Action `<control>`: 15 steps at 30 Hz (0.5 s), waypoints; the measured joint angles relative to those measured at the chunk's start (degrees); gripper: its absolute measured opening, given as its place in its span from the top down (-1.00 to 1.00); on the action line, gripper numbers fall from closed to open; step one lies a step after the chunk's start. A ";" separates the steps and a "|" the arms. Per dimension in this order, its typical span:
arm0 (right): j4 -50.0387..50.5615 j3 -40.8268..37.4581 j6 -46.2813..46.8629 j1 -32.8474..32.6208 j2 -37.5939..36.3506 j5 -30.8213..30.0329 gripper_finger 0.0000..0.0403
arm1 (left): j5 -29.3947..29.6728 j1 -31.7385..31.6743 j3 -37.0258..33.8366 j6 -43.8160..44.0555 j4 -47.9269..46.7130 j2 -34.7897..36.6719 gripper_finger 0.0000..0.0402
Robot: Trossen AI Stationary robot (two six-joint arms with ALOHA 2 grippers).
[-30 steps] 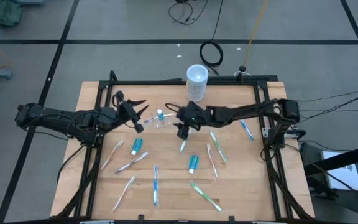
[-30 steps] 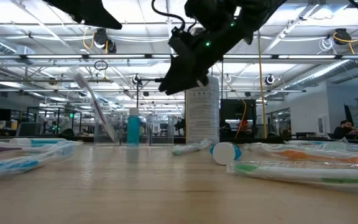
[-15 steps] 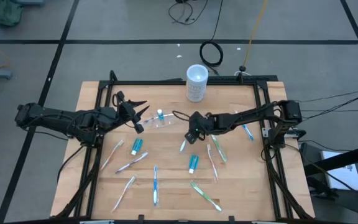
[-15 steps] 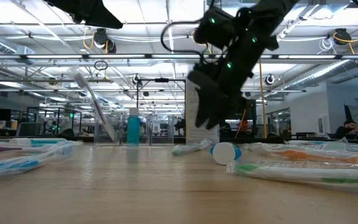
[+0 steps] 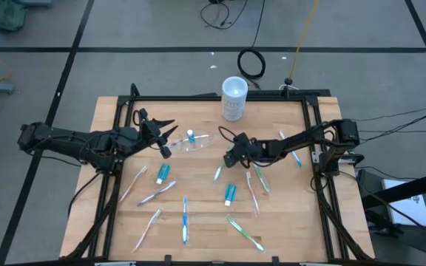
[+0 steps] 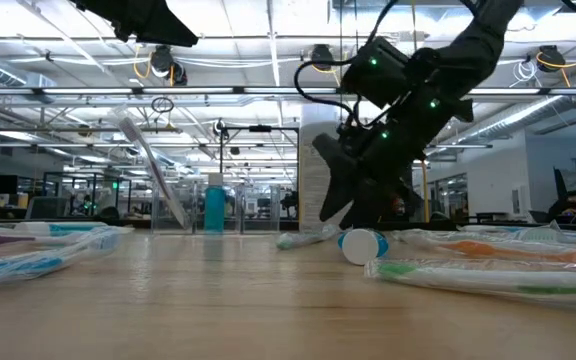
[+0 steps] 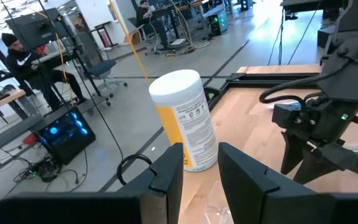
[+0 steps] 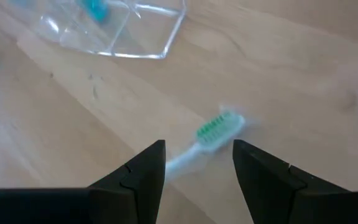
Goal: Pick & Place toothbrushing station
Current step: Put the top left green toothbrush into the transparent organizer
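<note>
Tray of clear plastic [image 5: 191, 143], the toothbrushing station, lies on the bench [image 5: 117, 229] toward its far side, left of centre, with a small blue tube [image 5: 190, 135] standing upright in it. In the right wrist view its glinting rim [image 8: 129, 31] shows ahead of the fingers, well clear of them. Nothing holds it.

Nearest to it on the left, the left gripper [image 5: 162, 135] hovers just beside the tray's left end, raised off the bench; its fingers [image 7: 166, 180] stand partly apart with nothing between them. On the other side, the right gripper [image 5: 230, 157] hangs low over the bench near the tray's right end, fingers [image 8: 135, 174] spread and empty, and a green-bristled toothbrush [image 8: 211, 132] lies directly in line with them.

Judging by this, the step in hand is the approach before a pick, and the right gripper looks aimed at the toothbrush, not the tray. The next move would call for a descent that puts one finger on each side of the thin handle, then a squeeze flat against the wood.

Further out, many toothbrushes and two blue tubes are scattered across the near half, and a white cylindrical cup [image 5: 234, 98] stands at the far edge.
</note>
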State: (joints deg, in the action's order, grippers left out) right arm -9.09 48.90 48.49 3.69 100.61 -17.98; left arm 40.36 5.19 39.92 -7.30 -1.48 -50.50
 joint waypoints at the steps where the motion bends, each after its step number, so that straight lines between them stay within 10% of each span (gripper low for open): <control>1: -0.11 -0.41 0.41 -0.03 -0.03 0.00 0.09 | 0.00 0.00 0.00 0.08 0.00 0.00 0.47; 15: -7.18 -1.18 0.31 1.33 4.56 -0.55 0.21 | 0.02 0.00 0.00 0.10 0.02 0.00 0.47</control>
State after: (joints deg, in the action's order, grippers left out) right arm -16.27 47.72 48.80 5.02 105.16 -18.52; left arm 40.38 5.19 39.92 -7.20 -1.45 -50.50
